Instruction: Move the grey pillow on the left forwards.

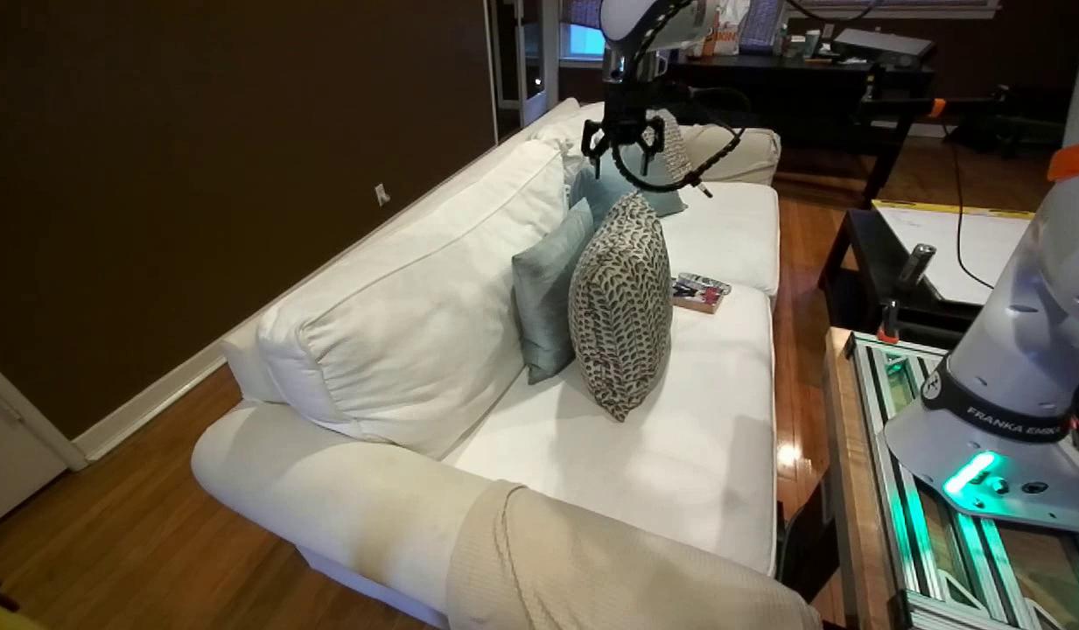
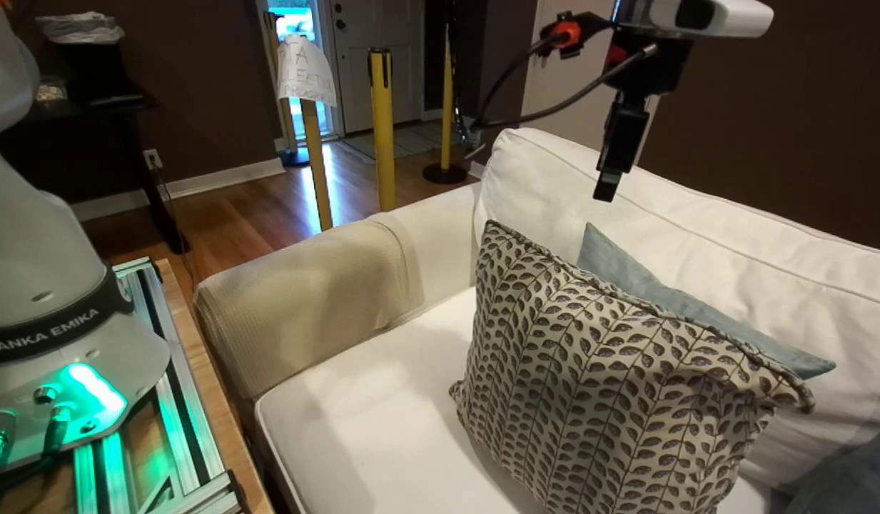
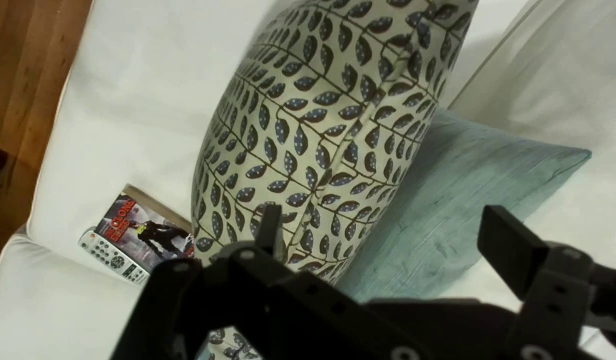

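Note:
The grey pillow (image 1: 548, 293) is plain grey-blue. It leans on the sofa's back cushion, behind a leaf-patterned pillow (image 1: 622, 306) that covers much of it. In an exterior view only the grey pillow's top edge (image 2: 689, 307) shows above the patterned pillow (image 2: 597, 385). My gripper (image 1: 622, 168) is open and empty, pointing down. It also hangs above the grey pillow's upper corner in an exterior view (image 2: 608, 189). In the wrist view the gripper's fingers (image 3: 382, 227) are wide apart, with part of the grey pillow (image 3: 452, 195) below, between them. They seem apart from it.
A paler blue pillow (image 1: 669, 203) and another patterned pillow (image 1: 676, 153) sit farther along the white sofa (image 1: 679, 446). A book (image 3: 148, 230) and a remote (image 3: 113, 257) lie on the seat. The back cushion (image 1: 416, 306) rises behind the grey pillow.

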Motion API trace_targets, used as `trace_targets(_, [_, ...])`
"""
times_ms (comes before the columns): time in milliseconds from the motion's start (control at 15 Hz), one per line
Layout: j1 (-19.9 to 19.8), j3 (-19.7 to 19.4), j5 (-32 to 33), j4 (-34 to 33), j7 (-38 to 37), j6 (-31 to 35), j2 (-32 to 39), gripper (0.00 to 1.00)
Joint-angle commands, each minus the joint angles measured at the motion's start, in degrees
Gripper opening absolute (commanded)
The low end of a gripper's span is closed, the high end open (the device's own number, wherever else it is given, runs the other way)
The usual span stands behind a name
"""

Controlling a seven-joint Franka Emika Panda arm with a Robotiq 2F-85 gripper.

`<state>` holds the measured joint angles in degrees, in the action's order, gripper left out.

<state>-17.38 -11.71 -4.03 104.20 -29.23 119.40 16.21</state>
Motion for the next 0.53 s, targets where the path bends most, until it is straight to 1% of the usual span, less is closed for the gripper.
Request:
trace_targets(0, [1.8, -1.8, 0.3, -11.8, -1.7, -1.9, 11.7, 1.00])
trace_targets(267, [2.6, -2.2, 0.1, -19.7, -2.0, 1.5, 19.9, 1.00])
trace_targets(333, [2.6, -2.2, -0.5, -14.6, -0.6, 0.8, 15.5, 1.00])
trace_targets(467, [2.8, -2.2, -0.5, -15.9, -0.7, 0.9, 17.1, 1.00])
